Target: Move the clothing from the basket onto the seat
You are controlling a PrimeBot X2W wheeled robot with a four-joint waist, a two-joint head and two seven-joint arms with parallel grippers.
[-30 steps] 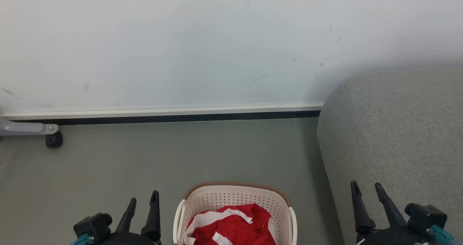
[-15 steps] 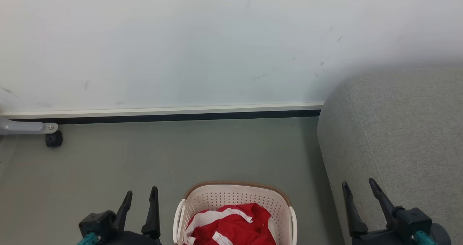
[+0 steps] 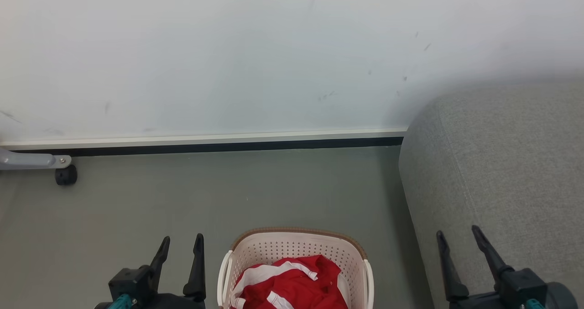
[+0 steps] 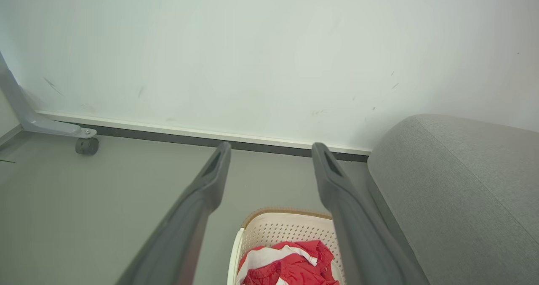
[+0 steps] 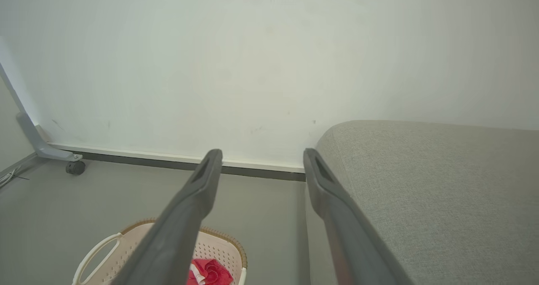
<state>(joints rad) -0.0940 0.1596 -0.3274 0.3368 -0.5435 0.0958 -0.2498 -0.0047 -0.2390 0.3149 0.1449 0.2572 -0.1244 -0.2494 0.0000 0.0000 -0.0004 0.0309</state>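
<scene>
Red clothing [image 3: 292,284] with white stripes lies bunched in the cream perforated basket [image 3: 296,247] on the floor at the bottom middle. The grey seat [image 3: 497,163] rises on the right, beside the basket. My left gripper [image 3: 182,243] hangs open just left of the basket, nothing between its fingers. My right gripper [image 3: 458,236] is open over the seat's front part, also empty. The left wrist view shows the clothing [image 4: 290,264] in the basket [image 4: 286,224] below the open left gripper [image 4: 271,150]. In the right wrist view the basket [image 5: 219,245] sits lower left, the seat [image 5: 442,184] right.
A white wall with a dark skirting strip [image 3: 205,147] closes the far side. A grey metal leg with a black caster [image 3: 66,175] stands at the far left. Grey floor [image 3: 228,195] stretches between the basket and the wall.
Both grippers shifted slightly: the left one moved a little right toward the basket, the right one a little left and down. Both stayed open. The basket and clothing did not move.
</scene>
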